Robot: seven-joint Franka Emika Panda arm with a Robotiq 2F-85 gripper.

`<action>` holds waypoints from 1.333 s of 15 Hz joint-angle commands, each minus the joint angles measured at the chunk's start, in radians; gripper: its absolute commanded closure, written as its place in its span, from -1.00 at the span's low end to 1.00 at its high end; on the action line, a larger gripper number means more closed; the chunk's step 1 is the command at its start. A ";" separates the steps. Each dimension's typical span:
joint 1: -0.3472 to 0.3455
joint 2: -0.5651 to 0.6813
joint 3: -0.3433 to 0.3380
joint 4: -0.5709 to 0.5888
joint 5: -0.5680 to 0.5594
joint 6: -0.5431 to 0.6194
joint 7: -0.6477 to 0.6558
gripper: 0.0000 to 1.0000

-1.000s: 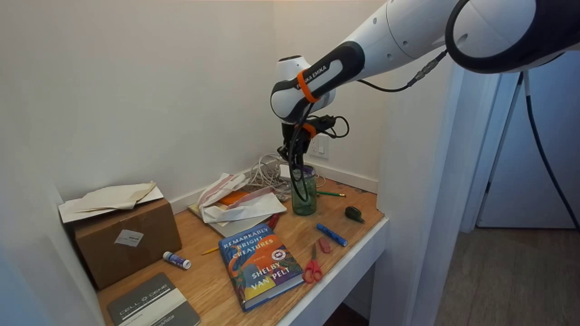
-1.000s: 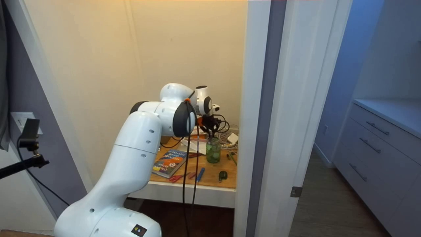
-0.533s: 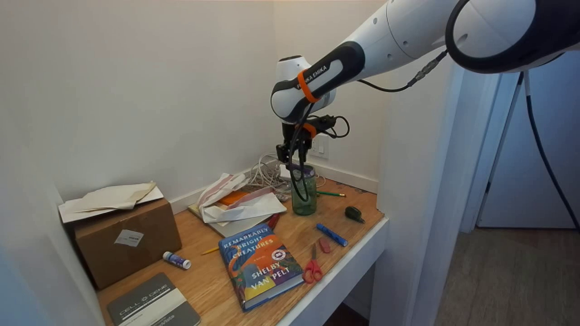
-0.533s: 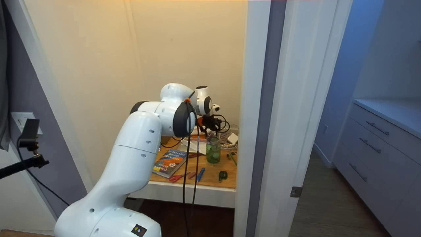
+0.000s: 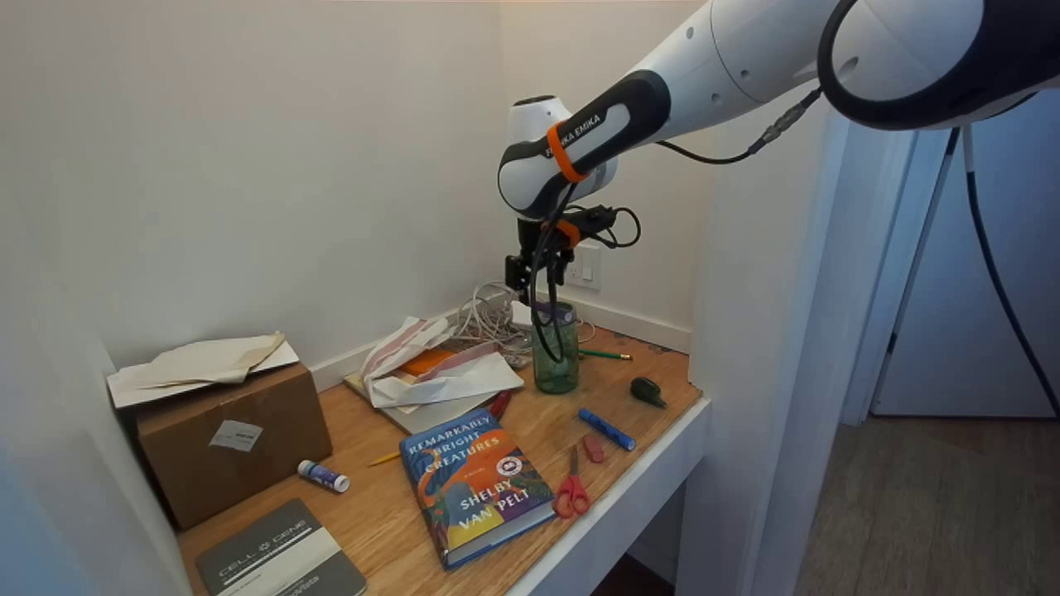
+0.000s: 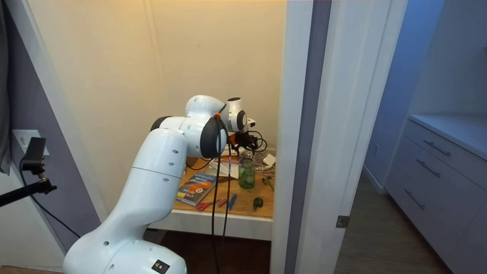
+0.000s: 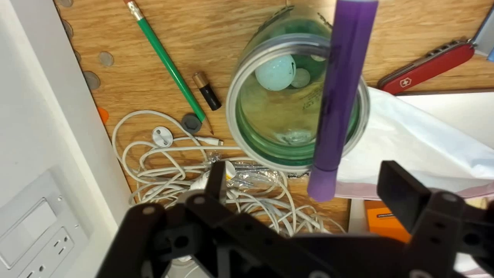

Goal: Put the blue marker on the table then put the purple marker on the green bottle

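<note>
1. The bottle (image 5: pixel 559 377) stands upright on the table (image 5: pixel 542 434), its mouth uncovered and facing up.
2. The purple marker (image 7: pixel 339 85) lies across that mouth, towards one side; in the wrist view it crosses the rim, and one end juts out past it.
3. Inside the bottle are a pale blue ball (image 7: pixel 275 72) and, just beside it, a smaller disc (image 7: pixel 301 78). Another pale round thing (image 7: pixel 318 58) shows partly from behind the purple marker.
4. Lower in the wrist view, a clear, shiny patch (image 7: pixel 295 136) lies within the bottle; whether it is a thing or only a glint, I cannot tell.
5. The gripper (image 7: pixel 307 181) hangs over the bottle with its jaws spread wide, both apart from the purple marker.
6. The blue marker (image 5: pixel 607 430) lies flat on the table, near its white edge and just beside a pink block (image 5: pixel 592 448).
7. The box (image 5: pixel 281 422) is topped with loose papers (image 5: pixel 195 364); its contents are hidden.
8. A crumpled white wrap (image 5: pixel 464 382) has an orange thing (image 5: pixel 426 362) showing among its folds; whether that is in the wrap or under it is unclear.
9. Near the cables (image 5: pixel 493 323), a crinkled clear packet (image 7: pixel 272 178) seems to hold thin metal pieces (image 7: pixel 252 168), too blurred to name.
</note>
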 commanded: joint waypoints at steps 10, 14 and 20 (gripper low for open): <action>-0.060 -0.246 0.066 -0.239 0.043 0.040 -0.039 -1.00; -0.096 -0.376 0.098 -0.382 0.096 0.046 -0.063 -1.00; -0.124 -0.512 0.110 -0.554 0.160 0.097 -0.074 -1.00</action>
